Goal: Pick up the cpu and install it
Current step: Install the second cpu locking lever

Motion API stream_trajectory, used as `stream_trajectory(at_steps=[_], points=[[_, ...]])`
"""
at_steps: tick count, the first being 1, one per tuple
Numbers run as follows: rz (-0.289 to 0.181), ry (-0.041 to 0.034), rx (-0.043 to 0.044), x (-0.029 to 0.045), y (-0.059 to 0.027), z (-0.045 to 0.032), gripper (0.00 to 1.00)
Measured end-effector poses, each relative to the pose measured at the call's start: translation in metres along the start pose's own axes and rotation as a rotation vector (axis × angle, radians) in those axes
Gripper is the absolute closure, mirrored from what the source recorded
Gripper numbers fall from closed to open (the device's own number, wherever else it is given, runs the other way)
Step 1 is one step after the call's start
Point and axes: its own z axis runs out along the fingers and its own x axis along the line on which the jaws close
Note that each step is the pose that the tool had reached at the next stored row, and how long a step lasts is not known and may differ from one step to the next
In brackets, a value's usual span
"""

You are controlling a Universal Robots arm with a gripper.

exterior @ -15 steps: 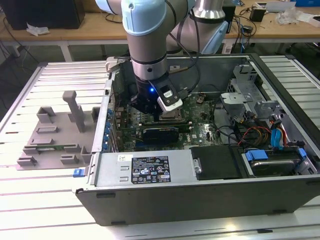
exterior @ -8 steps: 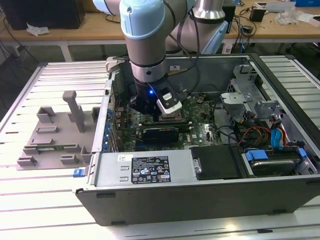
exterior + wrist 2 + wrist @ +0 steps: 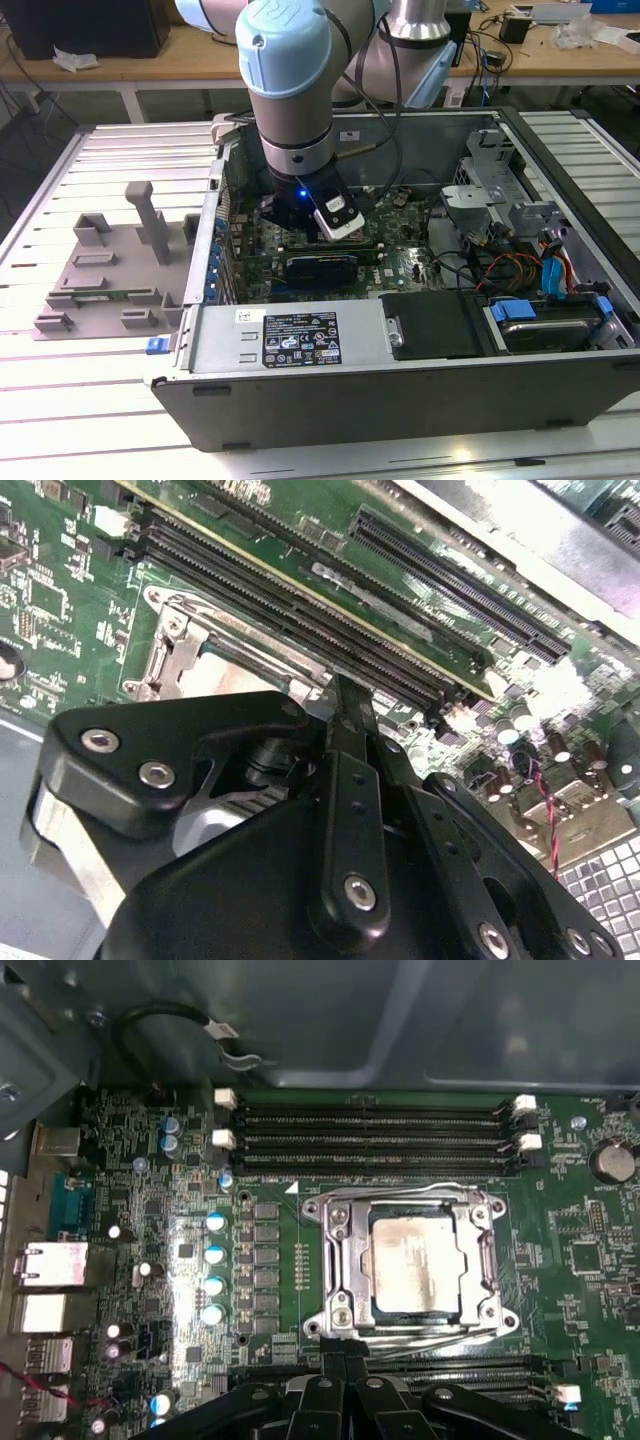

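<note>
Inside the open computer case, in the exterior view, you see the arm reaching down over the green motherboard. The claw hangs low over that board, close to the case's back wall. A small blue light glows on the wrist. A grey tray with plastic blocks lies on the slatted surface, outside the case on the exterior view's left. A black drive box sits by the case's front wall.

In the second wrist view, you look past the black claw at the board. The fingers look pressed together into one thin tip, with nothing between them. That tip is just above the edge of the metal socket frame. Long black memory slots run right beside the frame.

In the first wrist view, the cpu lies flat in the middle of the socket frame. Its top is silver-grey and a bit smudged. The frame wraps around it on all sides. The black claw is just beside the frame, by the lower row of memory slots. It is not touching the cpu. A row of small blue-topped cans stands near the frame.
</note>
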Motion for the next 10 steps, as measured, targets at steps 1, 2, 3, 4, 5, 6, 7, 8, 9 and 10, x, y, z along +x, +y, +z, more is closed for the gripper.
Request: stream_trajectory(at_steps=[1, 2, 3, 4, 5, 6, 7, 8, 9, 10], points=[[0.0, -0.0007, -0.0047, 0.0001, -0.0009, 0.0003, 0.89], [0.001, -0.0019, -0.0127, 0.0003, -0.0028, 0.0009, 0.89], [0.001, -0.0028, -0.0201, 0.0004, -0.0043, 0.0013, 0.89], [0.001, -0.0038, -0.0268, 0.0006, -0.0052, 0.0016, 0.89], [0.002, -0.0045, -0.0323, 0.0007, -0.0058, 0.0018, 0.89], [0.002, -0.0066, -0.0454, 0.0009, -0.0074, 0.0026, 0.89], [0.003, -0.0077, -0.053, 0.0013, -0.0088, 0.0034, 0.89], [0.003, -0.0089, -0.0605, 0.0019, -0.01, 0.0046, 0.89], [0.003, -0.0095, -0.0659, 0.0021, -0.0104, 0.0053, 0.89], [0.004, -0.0101, -0.07, 0.0023, -0.0106, 0.0059, 0.89]])
